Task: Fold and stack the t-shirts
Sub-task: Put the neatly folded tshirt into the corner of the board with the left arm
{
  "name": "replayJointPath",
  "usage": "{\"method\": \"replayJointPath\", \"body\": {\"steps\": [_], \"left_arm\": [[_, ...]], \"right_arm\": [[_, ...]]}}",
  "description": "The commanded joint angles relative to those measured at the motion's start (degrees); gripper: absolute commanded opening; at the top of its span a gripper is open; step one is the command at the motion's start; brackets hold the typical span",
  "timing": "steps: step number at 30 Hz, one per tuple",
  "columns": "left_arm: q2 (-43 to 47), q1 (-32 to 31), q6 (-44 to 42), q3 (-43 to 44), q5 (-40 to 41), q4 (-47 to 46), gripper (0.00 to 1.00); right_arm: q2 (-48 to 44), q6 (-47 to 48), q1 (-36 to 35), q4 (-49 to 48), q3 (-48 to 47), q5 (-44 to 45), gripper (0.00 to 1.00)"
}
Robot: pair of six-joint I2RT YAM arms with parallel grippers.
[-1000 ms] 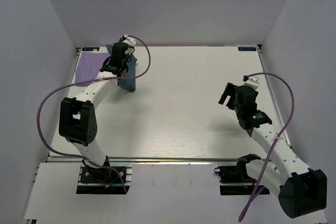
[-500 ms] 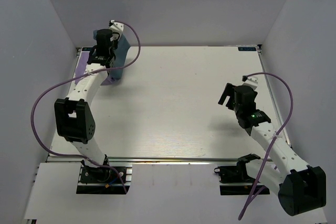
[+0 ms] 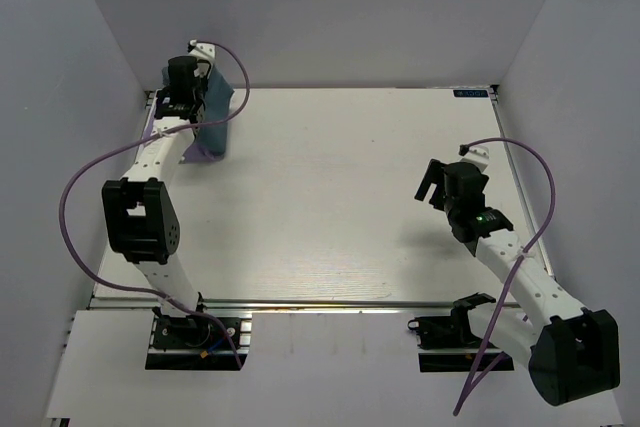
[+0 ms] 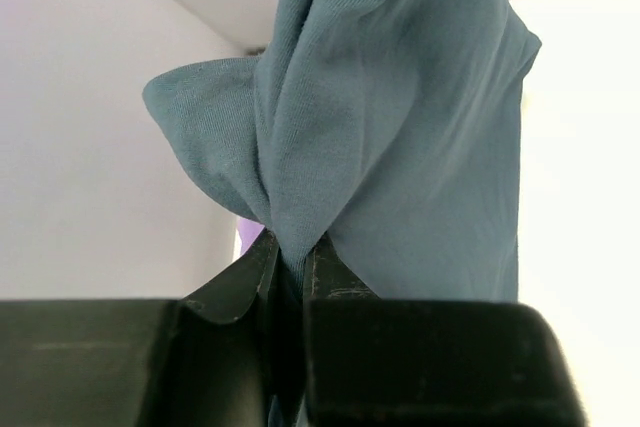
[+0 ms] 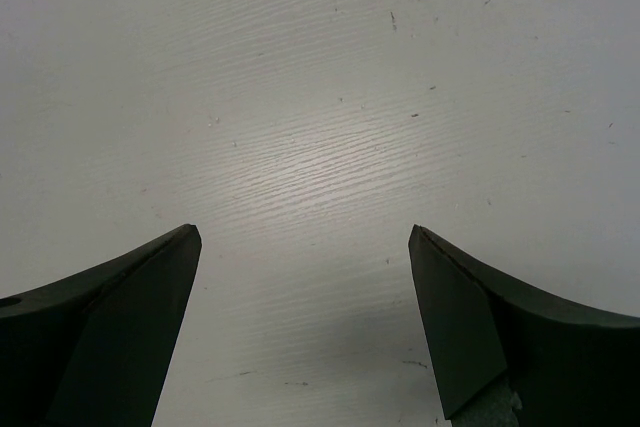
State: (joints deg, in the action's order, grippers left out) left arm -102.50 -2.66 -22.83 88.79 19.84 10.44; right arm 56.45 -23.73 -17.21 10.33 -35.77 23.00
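Left wrist view: left gripper (image 4: 290, 252) clamped on the slate-teal cotton t-shirt (image 4: 400, 147), hoisted at ten o'clock; right gripper (image 5: 300, 237) gapes empty. Next, probably: lay it flat for folding.

one teal t-shirt (image 4: 400, 147), one lavender t-shirt (image 3: 207, 152), one table (image 3: 340, 197)

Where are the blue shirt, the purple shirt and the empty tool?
blue shirt (image 4: 400, 127): left wrist view, on the middle of the hanging cloth.
purple shirt (image 3: 206, 153): top view, on the edge showing below the blue shirt.
right tool (image 3: 432, 183): top view, between its open fingertips.
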Motion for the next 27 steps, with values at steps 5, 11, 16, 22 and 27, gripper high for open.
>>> {"method": "replayJointPath", "body": {"steps": [5,11,16,22,27], "left_arm": [[-4.80,3.62,5.33,1.47,4.14,-2.79,0.00],[-10.60,6.95,11.65,7.96,6.35,3.09,0.00],[-12.20,8.90,13.51,9.73,5.65,3.71,0.00],[-14.57,9.95,14.04,13.33,5.13,5.82,0.08],[-15.89,10.48,15.18,15.97,5.13,8.46,0.64]], "right_arm": [[0.77,-0.09,0.25,-1.45,-0.44,1.61,0.90],[1.47,0.08,0.25,-1.45,-0.62,1.69,0.90],[2.79,0.17,0.25,-1.63,-0.88,1.43,0.90],[3.23,0.26,0.16,-1.45,-1.06,1.17,0.90],[2.71,0.44,0.34,-1.45,-0.88,1.25,0.90]]}}
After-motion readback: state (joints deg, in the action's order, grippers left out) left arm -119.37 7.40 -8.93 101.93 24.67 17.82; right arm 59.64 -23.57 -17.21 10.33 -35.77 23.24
